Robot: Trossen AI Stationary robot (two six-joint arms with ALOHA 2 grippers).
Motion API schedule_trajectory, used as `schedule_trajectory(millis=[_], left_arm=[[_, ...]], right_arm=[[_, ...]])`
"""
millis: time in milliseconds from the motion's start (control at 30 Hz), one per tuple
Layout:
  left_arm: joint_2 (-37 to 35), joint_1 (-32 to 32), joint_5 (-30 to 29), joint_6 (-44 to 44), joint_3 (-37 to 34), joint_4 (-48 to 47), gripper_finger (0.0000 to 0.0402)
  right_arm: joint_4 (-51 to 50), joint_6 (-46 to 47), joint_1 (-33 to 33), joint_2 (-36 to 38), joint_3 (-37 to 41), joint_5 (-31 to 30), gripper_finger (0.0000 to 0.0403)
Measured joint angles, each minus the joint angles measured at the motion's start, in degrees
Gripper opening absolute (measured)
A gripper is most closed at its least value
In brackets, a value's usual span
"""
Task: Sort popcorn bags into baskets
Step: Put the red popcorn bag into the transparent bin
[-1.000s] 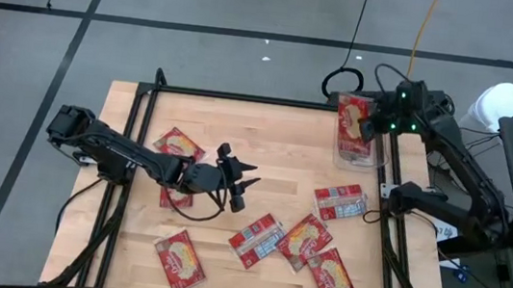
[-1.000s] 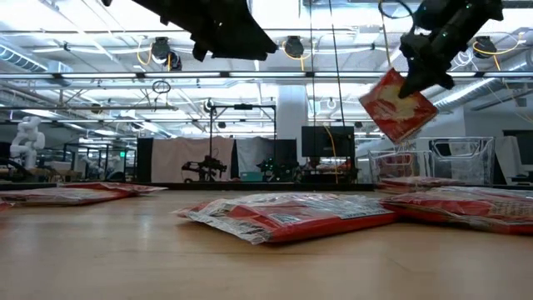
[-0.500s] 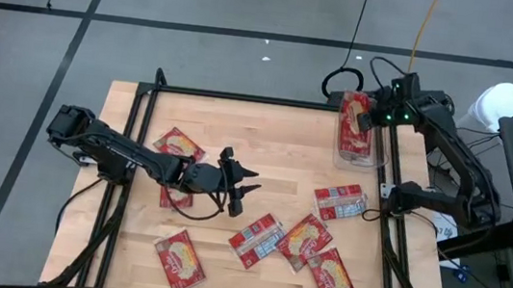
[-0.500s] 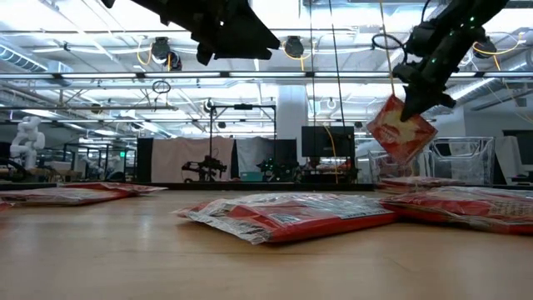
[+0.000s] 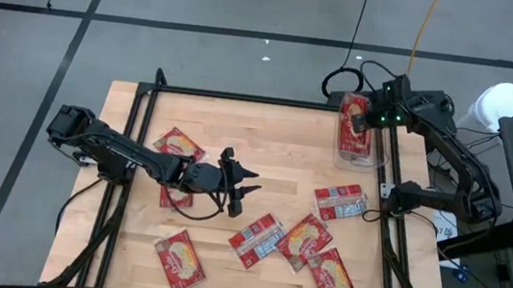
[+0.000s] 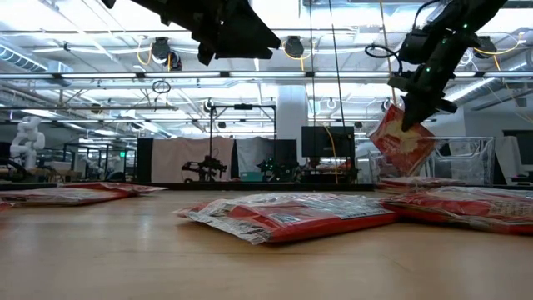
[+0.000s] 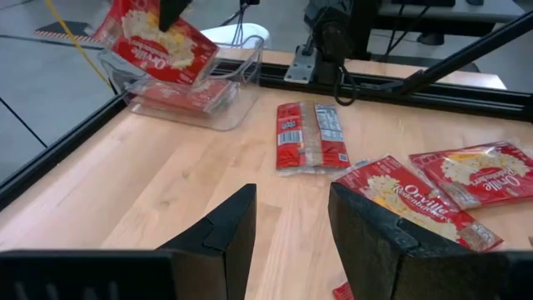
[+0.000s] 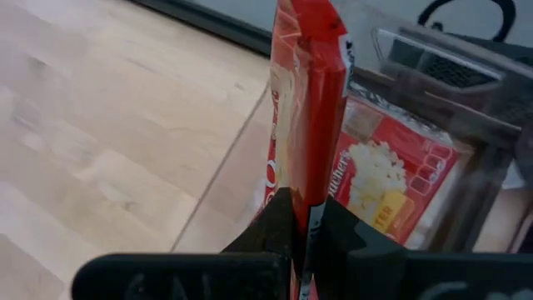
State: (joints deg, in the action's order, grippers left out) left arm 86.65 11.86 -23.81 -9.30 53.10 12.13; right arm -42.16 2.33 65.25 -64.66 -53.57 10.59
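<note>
My right gripper (image 5: 368, 119) is shut on a red popcorn bag (image 6: 402, 137) that hangs over the clear basket (image 5: 372, 158) at the table's far right. The basket (image 7: 237, 87) holds at least one more bag (image 8: 376, 177) lying flat. Several other bags lie flat on the wood, among them one (image 5: 339, 202) near the right edge and one (image 5: 255, 239) toward the front. My left gripper (image 5: 243, 186) hovers open over the middle of the table (image 5: 286, 138), with nothing between its fingers (image 7: 226, 233). My right gripper pinches the bag's upper edge (image 8: 310, 196) between its two fingers, which slant down from the table's right side. The bag (image 7: 154, 42) hangs tilted below the fingers, clear of the table, its lower corner (image 6: 408, 162) down at the level of the basket's rim.
A black metal frame (image 5: 242, 98) borders the table. Bags lie in a loose cluster at the front right (image 5: 305, 239) (image 5: 334, 279), and others lie at the left (image 5: 179, 144) and front left (image 5: 181, 258). The middle far part of the wood is bare.
My right gripper has come down toward the basket and tipped further downward, staying shut on the bag. The bag has sunk from well above the basket to rim level.
</note>
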Motion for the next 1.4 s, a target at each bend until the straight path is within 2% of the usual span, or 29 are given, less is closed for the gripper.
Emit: schedule_trajectory(millis=[433,900,1000,1233,1400], left_arm=[[-0.02,-0.64,0.00,0.13,0.00,0.03,0.0156],[-0.02,-0.72,0.00,-0.28,0.00,0.06,0.0156],[-0.02,-0.72,0.00,-0.29,0.00,0.06,0.0156],[-0.02,-0.72,0.00,-0.48,0.00,0.06,0.0156],[-0.02,-0.77,-0.02,-0.50,0.00,0.06,0.0157]], right_arm=[[0.51,-0.48,-0.50,0.04,2.20,-0.02,0.0012],[0.20,-1.07,-0.50,0.04,2.24,-0.58,0.0065],[0.66,-1.00,-1.07,0.04,2.24,-2.03,0.0069],[2.34,-3.18,-4.69,0.89,2.24,-9.64,0.0070],[2.62,-3.16,-7.64,4.15,2.24,-8.94,0.0070]])
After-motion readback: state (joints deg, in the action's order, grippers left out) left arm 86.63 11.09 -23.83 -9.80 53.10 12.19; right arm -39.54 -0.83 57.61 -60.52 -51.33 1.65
